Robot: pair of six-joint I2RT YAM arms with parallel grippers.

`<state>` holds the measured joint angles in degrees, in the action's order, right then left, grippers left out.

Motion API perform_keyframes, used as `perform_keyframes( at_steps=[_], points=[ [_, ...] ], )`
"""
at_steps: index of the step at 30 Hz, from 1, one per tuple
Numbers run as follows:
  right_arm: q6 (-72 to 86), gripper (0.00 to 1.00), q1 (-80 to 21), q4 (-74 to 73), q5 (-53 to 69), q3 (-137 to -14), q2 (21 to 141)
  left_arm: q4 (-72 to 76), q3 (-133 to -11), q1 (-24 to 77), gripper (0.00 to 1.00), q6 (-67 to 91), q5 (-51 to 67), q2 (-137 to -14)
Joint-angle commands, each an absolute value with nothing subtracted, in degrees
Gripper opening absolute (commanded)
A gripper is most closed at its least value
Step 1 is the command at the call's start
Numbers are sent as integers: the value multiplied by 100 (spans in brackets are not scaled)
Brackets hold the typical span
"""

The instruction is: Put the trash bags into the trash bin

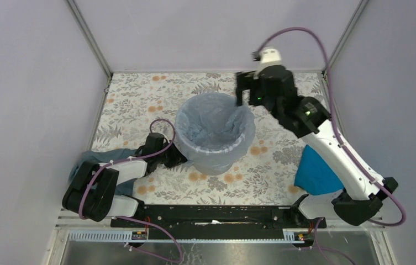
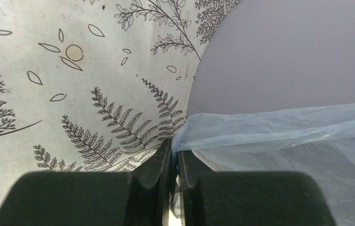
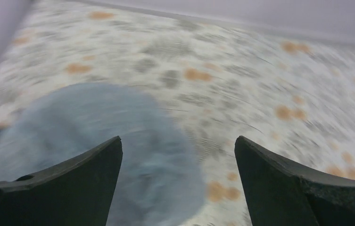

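Observation:
The round light-grey trash bin [image 1: 215, 162] stands mid-table. The pale-blue trash bag [image 1: 216, 127] lines its inside and folds over the rim. My left gripper [image 1: 179, 160] is low at the bin's left side, shut on the bag's hem; the left wrist view shows the film [image 2: 279, 136] pinched between the fingers [image 2: 159, 165] against the bin wall [image 2: 279, 61]. My right gripper [image 1: 242, 93] hovers open and empty above the bin's far right rim. The right wrist view is blurred, with the bag-lined bin [image 3: 100, 141] between and below the fingers [image 3: 90, 165].
A dark teal-grey cloth [image 1: 98, 159] lies at the near left by the left arm. A bright blue cloth [image 1: 316, 172] lies at the near right under the right arm. The floral tablecloth [image 1: 139, 99] is walled on the left, back and right.

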<state>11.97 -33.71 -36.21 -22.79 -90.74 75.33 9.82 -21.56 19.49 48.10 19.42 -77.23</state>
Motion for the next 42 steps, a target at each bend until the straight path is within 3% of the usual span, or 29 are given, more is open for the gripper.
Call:
perform_keyframes(
  at_steps=[1,6,12,17,28,42],
  points=[
    [610,98,-4865,-4390,-1705,-9873,8273,1240,-2109,1985,12,4833,2043,-7574],
    [683,98,-5264,-4184,-1174,-9595,8934,1120,-2171,1995,15,4807,2042,-7402],
    [459,100,-5272,-3381,-1589,-8650,9201,831,-2230,1995,17,4729,2002,-7117],
    [657,100,-5267,-3447,-1602,-8652,10015,539,-2300,1995,20,4690,1927,-6795],
    [757,99,-5134,-3758,-73,-8535,10546,9,-2476,1991,26,4507,1773,-6070],
    [709,100,-4808,-3420,-9,-8246,11254,-356,-2593,1995,30,4491,1821,-5619]
  ],
)
